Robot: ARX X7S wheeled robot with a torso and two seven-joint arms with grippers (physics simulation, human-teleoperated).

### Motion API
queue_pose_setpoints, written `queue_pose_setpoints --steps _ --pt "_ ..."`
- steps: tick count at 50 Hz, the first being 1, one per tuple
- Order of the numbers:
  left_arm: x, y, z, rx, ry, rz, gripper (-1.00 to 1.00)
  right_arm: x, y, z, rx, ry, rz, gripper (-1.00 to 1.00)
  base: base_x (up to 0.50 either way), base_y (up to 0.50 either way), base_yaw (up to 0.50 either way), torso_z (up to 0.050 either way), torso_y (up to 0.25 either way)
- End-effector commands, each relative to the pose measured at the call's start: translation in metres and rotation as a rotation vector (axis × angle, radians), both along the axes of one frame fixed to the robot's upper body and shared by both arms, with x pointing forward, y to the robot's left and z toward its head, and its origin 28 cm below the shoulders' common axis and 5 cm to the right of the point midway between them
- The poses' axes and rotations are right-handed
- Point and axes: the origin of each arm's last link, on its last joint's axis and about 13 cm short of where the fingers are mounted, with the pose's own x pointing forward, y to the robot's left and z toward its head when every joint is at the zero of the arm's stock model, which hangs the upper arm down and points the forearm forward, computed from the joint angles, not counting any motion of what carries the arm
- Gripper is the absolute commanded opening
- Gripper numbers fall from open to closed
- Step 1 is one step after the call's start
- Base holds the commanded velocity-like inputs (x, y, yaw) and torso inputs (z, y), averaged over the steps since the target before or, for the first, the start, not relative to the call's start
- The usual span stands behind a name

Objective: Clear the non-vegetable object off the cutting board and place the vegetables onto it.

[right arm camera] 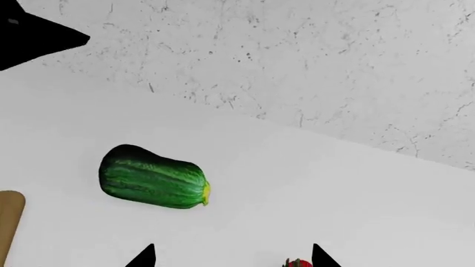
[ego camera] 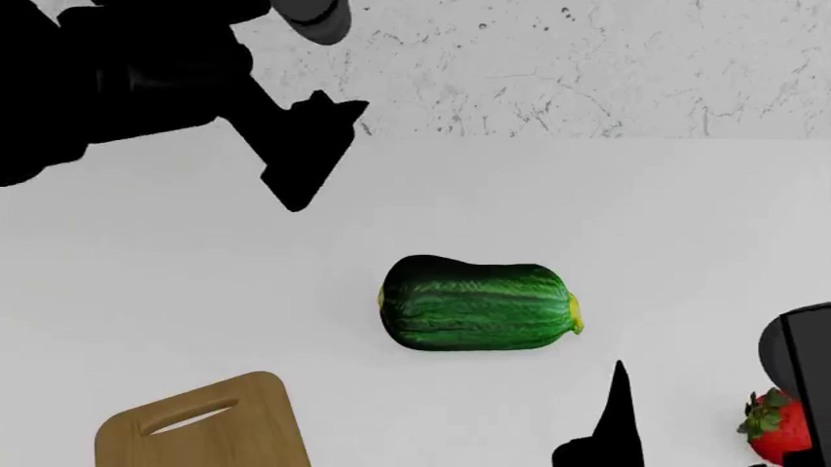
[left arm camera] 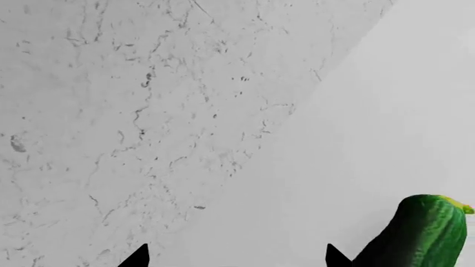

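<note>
The zucchini (ego camera: 478, 305) lay on its side near the middle of the white table (ego camera: 675, 224), dark green with paler stripes, its yellow tip pointing toward the robot's right. It sat well apart from the cutting board (ego camera: 214, 428), of which only the slotted handle end showed at the near edge on the robot's left, bare wood as far as I could see. The strawberry (ego camera: 776, 428) rested on the table at the near right, off the board (partly hidden behind the right arm's dark housing).

The left gripper (ego camera: 306, 146) hung above the table toward the back left, away from the zucchini, holding nothing; its wrist camera showed two black fingertips set apart with open space between them, so the jaws stood spread. The right gripper (right arm camera: 231, 257) hovered low at the near right, its jaws likewise spread and empty, with the strawberry just beside one fingertip. Behind the table rose a speckled grey wall (ego camera: 585, 68).
</note>
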Motion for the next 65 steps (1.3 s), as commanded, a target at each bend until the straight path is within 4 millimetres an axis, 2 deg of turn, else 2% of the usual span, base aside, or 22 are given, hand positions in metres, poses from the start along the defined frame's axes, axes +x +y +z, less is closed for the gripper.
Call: queue_pose_setpoints --steps 1,10,15,32,40,52,65 --pt "0.012 -0.024 0.007 0.078 0.071 -0.117 1.00 0.001 0.001 -0.004 0.019 -0.028 0.025 1.00 0.00 0.00 0.00 0.000 0.000" --pt "0.018 -0.043 0.004 0.136 0.099 -0.176 1.00 0.003 0.001 -0.007 0.027 -0.023 0.025 1.00 0.00 0.00 0.00 0.000 0.000" --pt "0.015 -0.052 0.000 0.159 0.106 -0.224 1.00 0.003 0.000 -0.010 0.032 -0.019 0.021 1.00 0.00 0.00 0.00 0.000 0.000" --pt "0.018 -0.085 -0.029 0.202 0.146 -0.371 1.00 0.008 -0.002 -0.010 0.035 -0.002 0.005 1.00 0.00 0.00 0.00 0.000 0.000" --pt "0.021 -0.092 -0.044 0.213 0.168 -0.375 1.00 0.006 -0.003 -0.011 0.036 0.002 -0.002 1.00 0.00 0.00 0.00 0.000 0.000" --pt "0.014 -0.098 -0.066 0.257 0.202 -0.398 1.00 0.004 -0.002 -0.009 0.033 -0.004 -0.009 1.00 0.00 0.00 0.00 0.000 0.000" --pt "0.012 -0.098 -0.086 0.286 0.237 -0.396 1.00 0.003 -0.002 -0.009 0.036 -0.007 -0.012 1.00 0.00 0.00 0.00 0.000 0.000"
